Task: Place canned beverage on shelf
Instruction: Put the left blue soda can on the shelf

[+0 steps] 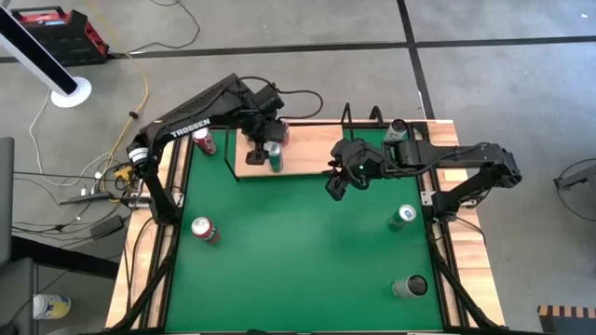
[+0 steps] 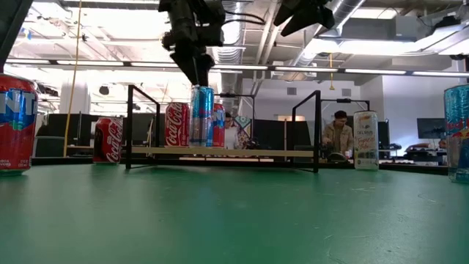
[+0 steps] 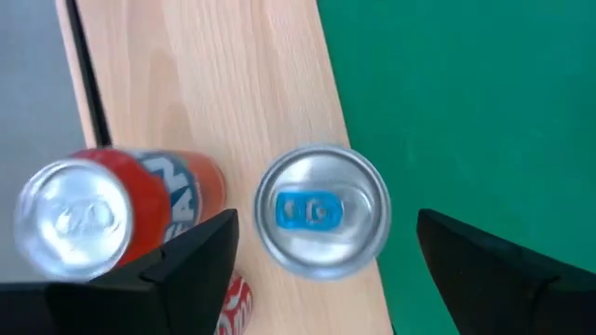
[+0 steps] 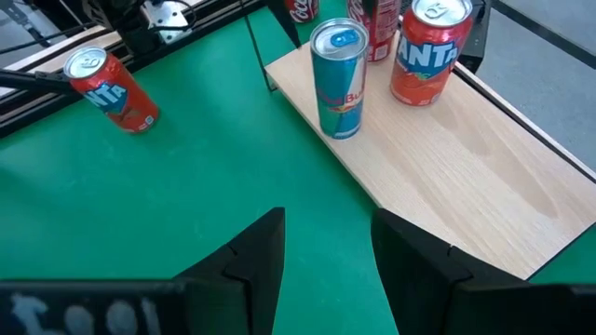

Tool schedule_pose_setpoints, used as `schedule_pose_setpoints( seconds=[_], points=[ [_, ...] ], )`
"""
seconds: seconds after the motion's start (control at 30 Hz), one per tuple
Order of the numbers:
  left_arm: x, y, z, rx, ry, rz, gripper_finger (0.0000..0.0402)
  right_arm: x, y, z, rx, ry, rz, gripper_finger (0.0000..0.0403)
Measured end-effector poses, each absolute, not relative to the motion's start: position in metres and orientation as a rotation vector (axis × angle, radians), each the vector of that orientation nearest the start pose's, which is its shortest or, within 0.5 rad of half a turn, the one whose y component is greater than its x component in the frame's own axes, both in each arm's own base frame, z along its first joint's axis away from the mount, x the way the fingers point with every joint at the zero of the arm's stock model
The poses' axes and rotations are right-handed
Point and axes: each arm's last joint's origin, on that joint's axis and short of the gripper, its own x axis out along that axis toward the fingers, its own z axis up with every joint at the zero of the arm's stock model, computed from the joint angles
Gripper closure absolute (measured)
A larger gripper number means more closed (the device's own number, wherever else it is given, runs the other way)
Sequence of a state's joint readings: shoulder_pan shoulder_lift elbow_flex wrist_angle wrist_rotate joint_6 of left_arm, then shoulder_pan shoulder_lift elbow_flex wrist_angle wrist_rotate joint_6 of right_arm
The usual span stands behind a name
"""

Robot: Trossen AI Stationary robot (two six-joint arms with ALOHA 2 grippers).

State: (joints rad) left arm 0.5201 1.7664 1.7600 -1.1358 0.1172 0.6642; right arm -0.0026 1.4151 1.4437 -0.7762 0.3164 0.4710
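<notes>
A slim blue-and-silver can (image 4: 338, 79) stands upright on its base near the front edge of the pale-wood shelf (image 4: 466, 158). It also shows in the high view (image 1: 274, 156) and the low view (image 2: 201, 116). My left gripper (image 2: 196, 73) is open just above the can. In its wrist view one finger stands on either side of the can's top (image 3: 321, 212), apart from it. An orange Fanta can (image 4: 424, 51) and a Coca-Cola can (image 2: 176, 125) stand on the shelf behind it. My right gripper (image 1: 333, 184) is open and empty, above the green mat beside the shelf.
Loose cans stand on the green mat: a red one (image 1: 204, 141) left of the shelf, another (image 1: 204, 229) at the near left, two (image 1: 402, 217) (image 1: 410, 287) at the right, and a pale one (image 1: 398, 128) at the far right. Black wire frames (image 2: 316, 128) stand at the shelf's ends.
</notes>
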Motion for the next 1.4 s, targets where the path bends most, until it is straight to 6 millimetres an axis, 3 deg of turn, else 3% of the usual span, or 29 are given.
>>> schedule_pose_setpoints(
  seconds=[0.13,0.27,0.53,0.73,0.97,1.2,1.4],
  points=[
    [0.301,0.169,0.354,0.178,1.157,0.013,0.0087,0.293,-0.015,0.368,0.331,0.636,-0.484,0.0216],
    [0.279,0.158,0.373,0.107,1.154,0.079,0.0090,0.302,-0.023,0.367,0.294,0.601,-0.481,0.0214],
    [0.197,0.119,0.402,0.020,0.896,0.138,0.0120,0.348,-0.036,0.356,0.179,0.439,-0.441,0.0206],
    [0.128,0.077,0.382,0.010,0.610,0.228,0.0141,0.375,-0.055,0.344,0.252,0.419,-0.415,0.0189],
    [0.075,0.043,0.355,-0.009,0.311,0.351,0.0148,0.409,-0.080,0.335,0.278,0.451,-0.398,0.0129],
    [0.050,0.026,0.352,-0.030,0.185,0.381,0.0149,0.434,-0.102,0.321,0.285,0.568,-0.399,0.0081],
    [0.049,0.025,0.351,-0.041,0.194,0.368,0.0149,0.447,-0.112,0.309,0.218,0.645,-0.424,0.0051]
  ],
)
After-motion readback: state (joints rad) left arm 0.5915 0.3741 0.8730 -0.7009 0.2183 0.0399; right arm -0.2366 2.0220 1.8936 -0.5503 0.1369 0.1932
